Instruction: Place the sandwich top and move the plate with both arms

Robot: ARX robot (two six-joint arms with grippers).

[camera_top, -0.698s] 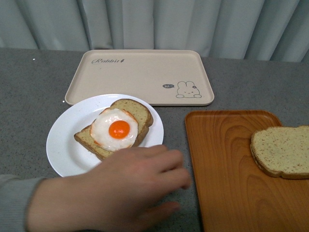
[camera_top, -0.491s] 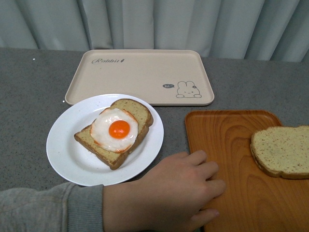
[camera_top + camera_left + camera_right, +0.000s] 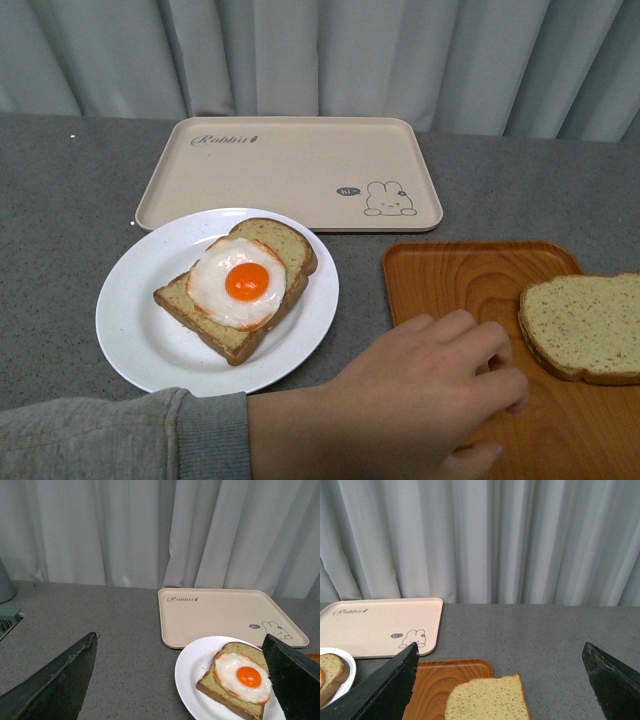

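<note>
The sandwich top (image 3: 585,327) lies flat on the right part of an orange wood-grain tray (image 3: 450,275); the right wrist view shows it (image 3: 487,700) below and ahead of my open right gripper (image 3: 500,645). The white plate (image 3: 140,320) holds a bread slice with a fried egg (image 3: 238,285). In the left wrist view the plate (image 3: 192,675) sits ahead of my open left gripper (image 3: 179,636), whose right finger (image 3: 295,680) covers the plate's right side. Neither gripper holds anything, and neither appears in the front view.
A bare human hand in a grey sleeve (image 3: 420,400) rests on the orange tray's front left, fingertips close to the plain slice. A beige rabbit-print tray (image 3: 290,170) lies behind the plate. A pale curtain (image 3: 320,50) closes off the table's far edge.
The hand has slid right, from in front of the plate onto the orange tray toward the plain slice. The whole scene sits slightly lower in the front view.
</note>
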